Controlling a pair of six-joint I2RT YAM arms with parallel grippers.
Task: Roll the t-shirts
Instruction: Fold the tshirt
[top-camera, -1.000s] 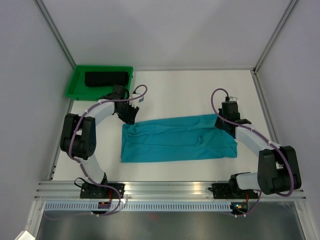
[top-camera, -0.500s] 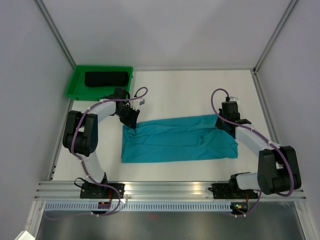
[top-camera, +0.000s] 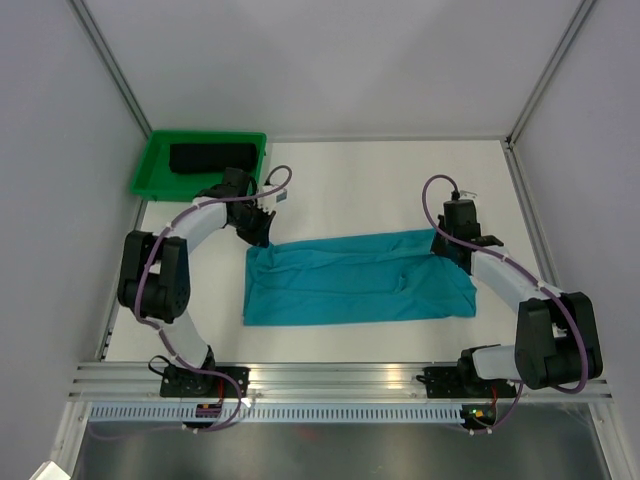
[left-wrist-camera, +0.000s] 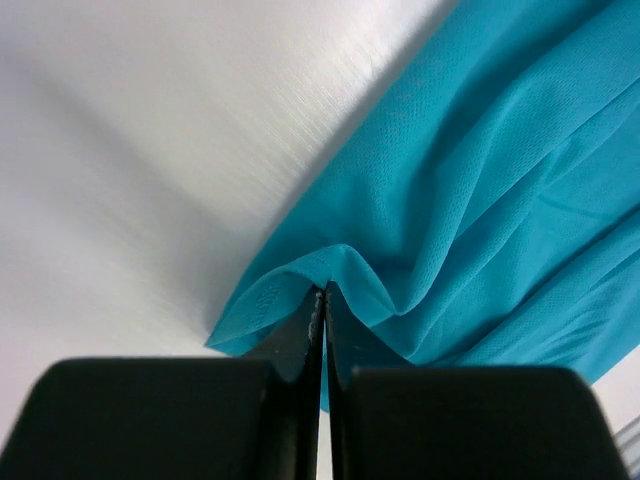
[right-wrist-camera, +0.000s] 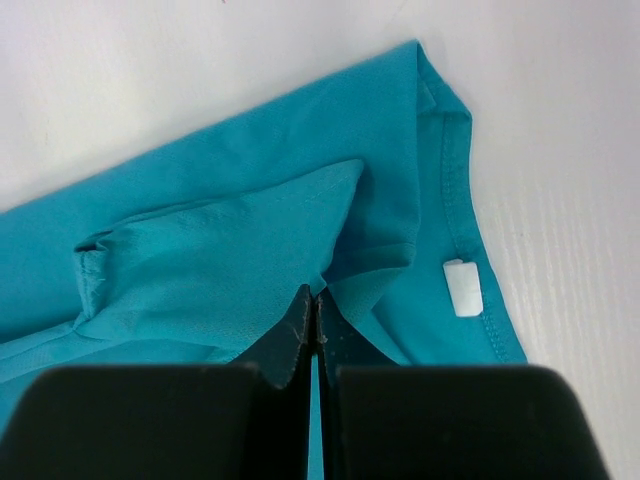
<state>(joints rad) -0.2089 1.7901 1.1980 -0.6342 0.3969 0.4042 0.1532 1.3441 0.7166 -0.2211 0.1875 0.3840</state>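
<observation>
A teal-blue t-shirt (top-camera: 355, 278) lies folded in a long band across the middle of the table. My left gripper (top-camera: 262, 237) is shut on its far left corner, and the cloth (left-wrist-camera: 480, 190) bunches into a peak at the tips (left-wrist-camera: 322, 295). My right gripper (top-camera: 446, 246) is shut on the far right corner, pinching a fold of the shirt (right-wrist-camera: 230, 250) at the tips (right-wrist-camera: 313, 297). The white neck label (right-wrist-camera: 462, 288) shows by the collar seam.
A green plastic tray (top-camera: 150, 168) stands at the back left with a dark rolled item (top-camera: 210, 157) in it. White walls and frame posts close in the table on three sides. A metal rail (top-camera: 340, 375) runs along the near edge.
My left gripper dipped toward the shirt's corner and has drawn back up a little to the far left. The shirt and my right gripper have hardly moved.
</observation>
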